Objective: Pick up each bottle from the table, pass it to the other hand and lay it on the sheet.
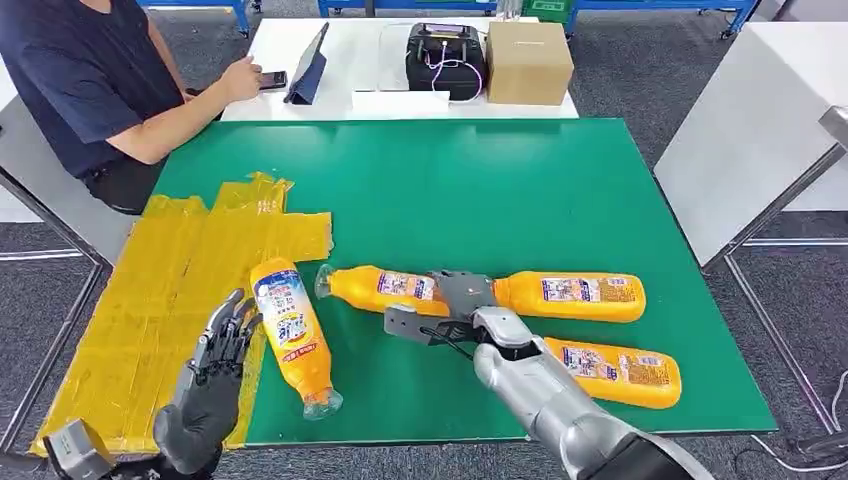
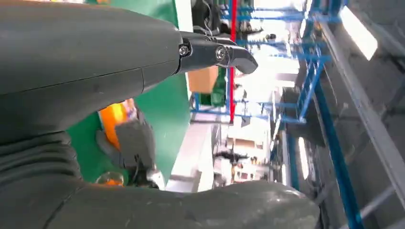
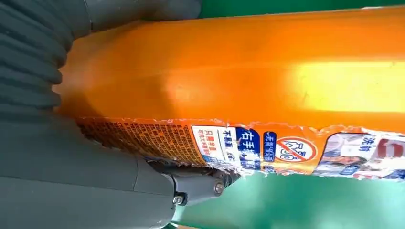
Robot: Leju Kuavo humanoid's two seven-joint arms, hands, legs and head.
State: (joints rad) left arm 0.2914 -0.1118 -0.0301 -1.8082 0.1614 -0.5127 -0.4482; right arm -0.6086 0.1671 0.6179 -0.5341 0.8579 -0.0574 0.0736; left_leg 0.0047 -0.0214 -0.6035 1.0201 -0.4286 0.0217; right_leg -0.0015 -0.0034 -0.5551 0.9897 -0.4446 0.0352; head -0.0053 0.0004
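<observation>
Now right hand [image 1: 455,305] around orange bottle [image 1: 385,288], table-level.

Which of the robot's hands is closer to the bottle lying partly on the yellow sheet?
Left. The left hand hovers open right beside that bottle, not touching it. The right hand is farther off, on another bottle.

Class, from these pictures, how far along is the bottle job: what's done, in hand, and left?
Roughly done: one bottle lies across the yellow sheet edge, mostly on the green mat. In hand: the right hand is on a second bottle, grip unclear; the left hand is open. Left: the handover, plus a third bottle and a fourth bottle on the mat.
</observation>
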